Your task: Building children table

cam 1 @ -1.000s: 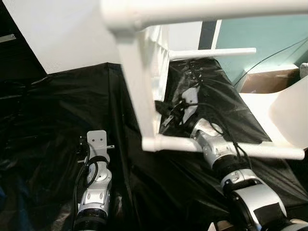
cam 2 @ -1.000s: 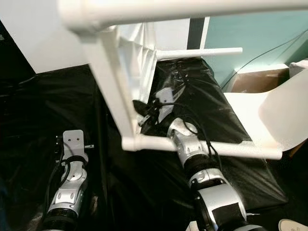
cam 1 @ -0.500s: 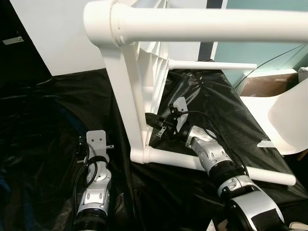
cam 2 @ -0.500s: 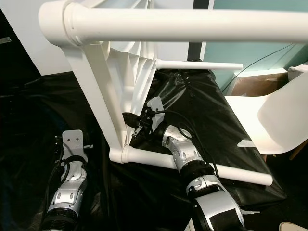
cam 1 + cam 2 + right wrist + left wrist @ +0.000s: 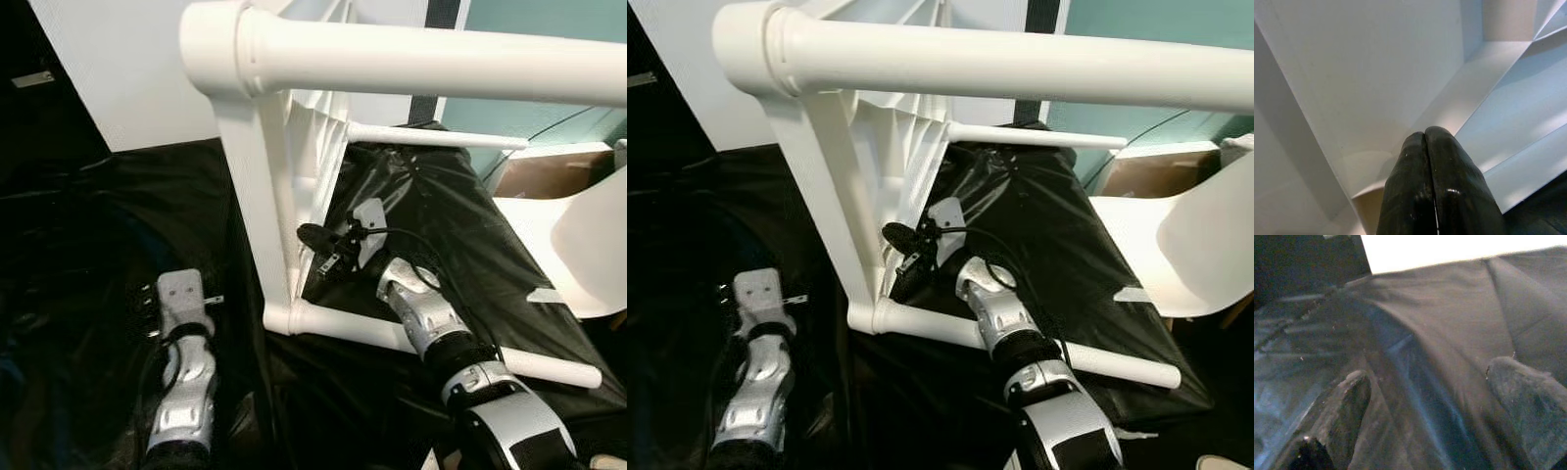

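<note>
Black plastic sheeting (image 5: 118, 225) covers the floor in front of me, with a white wall behind and a teal wall on my right. White kids' table (image 5: 284, 157) is tipped up on its side, ribbed underside facing my right arm. One leg (image 5: 431, 64) runs across the top of the head view, another leg (image 5: 431, 338) lies low across the sheeting, and a third (image 5: 436, 137) sticks out further back. All three have their long axes pointing toward my right. White chair (image 5: 1205, 245) sits off on the right, with a cardboard box (image 5: 549, 171) behind it.

Right claw (image 5: 312, 235) is up against the table's underside, in the corner where the ribs meet the frame. In the right wrist view its fingers (image 5: 1437, 196) are pressed fully together with nothing between them, so it's poking or bracing, not gripping. The table lies straight ahead of that claw and slightly to its left.

Left claw (image 5: 1430, 401) hangs low over the sheeting, fingers spread wide, holding nothing, well apart from the table frame.

My read: the right arm is clearly the nearer one. For the next move, its claw would have to part before it could take a rib or the low leg just below it.
</note>
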Motion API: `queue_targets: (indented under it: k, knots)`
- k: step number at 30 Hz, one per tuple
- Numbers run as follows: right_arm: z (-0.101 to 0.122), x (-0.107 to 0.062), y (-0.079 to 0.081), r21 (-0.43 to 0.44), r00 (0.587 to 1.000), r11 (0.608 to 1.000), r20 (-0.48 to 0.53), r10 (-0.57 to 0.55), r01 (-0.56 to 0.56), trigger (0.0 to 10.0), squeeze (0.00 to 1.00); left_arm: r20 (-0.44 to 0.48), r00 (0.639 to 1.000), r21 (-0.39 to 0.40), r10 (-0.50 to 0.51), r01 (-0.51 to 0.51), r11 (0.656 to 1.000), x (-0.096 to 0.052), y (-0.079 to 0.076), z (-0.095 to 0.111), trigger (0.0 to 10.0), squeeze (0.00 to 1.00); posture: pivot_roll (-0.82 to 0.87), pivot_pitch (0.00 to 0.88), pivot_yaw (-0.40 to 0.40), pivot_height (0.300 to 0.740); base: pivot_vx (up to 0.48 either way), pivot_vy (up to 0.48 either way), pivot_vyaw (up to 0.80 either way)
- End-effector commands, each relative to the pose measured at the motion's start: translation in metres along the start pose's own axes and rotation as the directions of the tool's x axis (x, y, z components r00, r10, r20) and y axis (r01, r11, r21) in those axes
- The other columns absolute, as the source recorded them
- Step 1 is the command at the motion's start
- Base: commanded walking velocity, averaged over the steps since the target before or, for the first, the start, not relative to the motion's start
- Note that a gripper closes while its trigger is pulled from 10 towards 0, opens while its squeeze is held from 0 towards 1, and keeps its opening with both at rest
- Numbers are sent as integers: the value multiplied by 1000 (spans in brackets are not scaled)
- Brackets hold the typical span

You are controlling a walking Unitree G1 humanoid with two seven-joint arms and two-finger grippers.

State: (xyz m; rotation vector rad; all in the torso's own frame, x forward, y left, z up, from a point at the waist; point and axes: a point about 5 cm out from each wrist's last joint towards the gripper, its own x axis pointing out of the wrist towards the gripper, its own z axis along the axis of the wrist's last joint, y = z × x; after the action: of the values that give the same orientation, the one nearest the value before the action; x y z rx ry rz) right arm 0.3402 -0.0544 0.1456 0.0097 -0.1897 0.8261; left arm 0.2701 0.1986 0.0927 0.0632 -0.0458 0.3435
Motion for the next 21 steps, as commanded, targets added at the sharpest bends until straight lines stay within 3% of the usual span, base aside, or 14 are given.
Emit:
queue_targets:
  k: [1, 2, 4, 5, 6, 7, 8, 9, 10, 11, 12, 14, 18, 21]
  knots:
    - [-3, -4, 0, -3, 999, 1000, -7, -31, 31, 10000, 0, 57, 973, -34, -223, 225, 974, -10, -5, 6, 10000, 0, 145, 0, 36, 740, 0, 0, 0]
    - [-3, -4, 0, -3, 999, 1000, -7, -31, 31, 10000, 0, 57, 973, -34, -223, 225, 974, -10, -5, 6, 10000, 0, 145, 0, 36, 740, 0, 0, 0]
    - [-5, -6, 2, -2, 999, 999, -16, -35, 35, 10000, 0, 130, 915, -79, -381, 393, 916, -32, 0, 17, 10000, 0, 159, 0, 28, 740, 0, 0, 0]
    - [-5, -6, 2, -2, 999, 999, -16, -35, 35, 10000, 0, 130, 915, -79, -381, 393, 916, -32, 0, 17, 10000, 0, 159, 0, 28, 740, 0, 0, 0]
    - [-6, -6, 3, -2, 999, 999, -22, -34, 34, 10000, 0, 146, 884, -89, -445, 459, 884, -41, -1, 21, 10000, 0, 159, 0, 28, 740, 0, 0, 0]
    - [-6, -6, 3, -2, 999, 999, -22, -34, 34, 10000, 0, 146, 884, -89, -445, 459, 884, -41, -1, 21, 10000, 0, 159, 0, 28, 740, 0, 0, 0]
    - [-7, -5, 3, -4, 999, 999, -28, -33, 33, 10000, 0, 162, 841, -91, -515, 533, 841, -50, -4, 25, 10000, 0, 159, 0, 28, 740, 0, 0, 0]
    - [-7, -4, 2, -6, 999, 999, -31, -33, 32, 10000, 0, 170, 802, -88, -572, 591, 802, -58, -8, 27, 10000, 145, 169, 0, 22, 740, 0, 0, 0]
    - [-7, -4, 2, -6, 999, 999, -31, -33, 32, 10000, 0, 170, 802, -88, -572, 591, 802, -58, -8, 27, 10000, 145, 169, 0, 22, 740, 0, 0, 0]
    - [-6, -2, 1, -12, 999, 999, -33, -38, 38, 10000, 0, 175, 768, -84, -616, 635, 768, -64, -12, 28, 10000, 1000, 174, 0, 17, 740, 0, 0, 0]
    - [-6, 0, 1, -18, 999, 999, -34, -42, 42, 10000, 0, 182, 735, -82, -654, 674, 735, -69, -16, 30, 10000, 1000, 175, 0, 15, 740, 0, 0, 0]
    - [-6, 0, 1, -18, 999, 999, -34, -42, 42, 10000, 0, 182, 735, -82, -654, 674, 735, -69, -16, 30, 10000, 1000, 175, 0, 15, 740, 0, 0, 0]
    - [-5, 3, 2, -32, 998, 999, -38, -44, 42, 10000, 0, 205, 682, -84, -702, 727, 682, -75, -25, 39, 10000, 1000, 181, 0, 6, 740, 0, 0, 0]
    - [-5, 3, 2, -37, 998, 998, -42, -43, 41, 10000, 0, 217, 673, -91, -707, 735, 672, -76, -28, 42, 10000, 957, 181, 0, 6, 740, 0, 0, 0]
